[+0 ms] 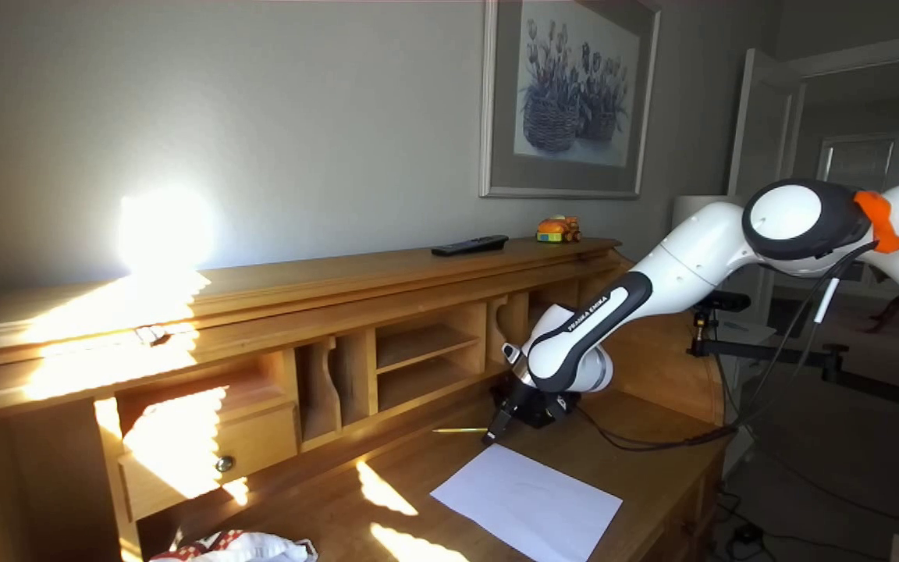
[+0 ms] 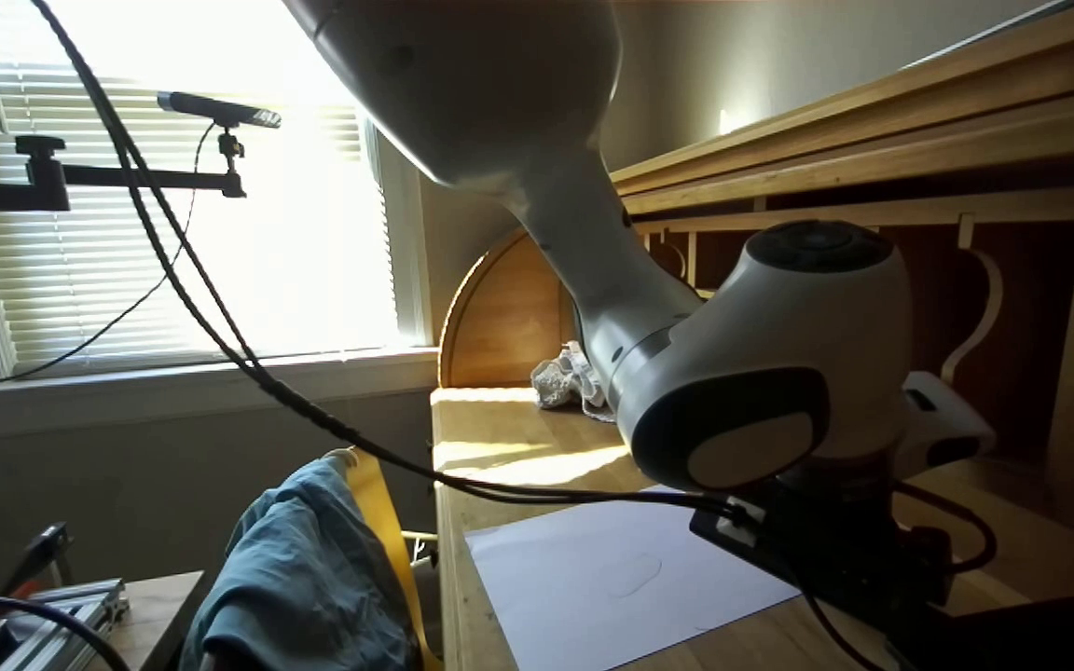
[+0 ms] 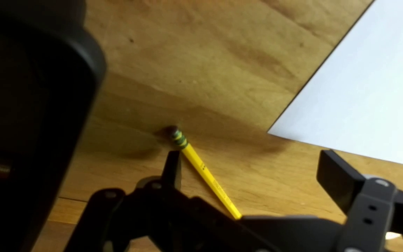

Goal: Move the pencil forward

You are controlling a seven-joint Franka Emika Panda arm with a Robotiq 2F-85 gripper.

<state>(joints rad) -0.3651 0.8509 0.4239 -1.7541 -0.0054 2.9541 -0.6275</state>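
A yellow pencil [image 1: 459,430] lies on the wooden desk near the cubbies, just beyond the paper. In the wrist view the pencil [image 3: 208,176] lies diagonally, with its green-banded eraser end toward the upper left. Its lower end is hidden behind the gripper. My gripper [image 3: 248,157] is open and empty, with its fingers wide apart over the desk. The pencil shows between the fingers, close to the left finger; I cannot tell if they touch. In an exterior view the gripper [image 1: 492,437] is low at the pencil's right end. The pencil is hidden in an exterior view behind the arm.
A white paper sheet [image 1: 531,503] lies beside the gripper and bears a faint pencil mark [image 2: 638,573]. The hutch with cubbies [image 1: 430,351] stands behind. A crumpled cloth [image 1: 239,546] lies farther along the desk. A remote [image 1: 470,246] and toy truck [image 1: 559,230] sit on top.
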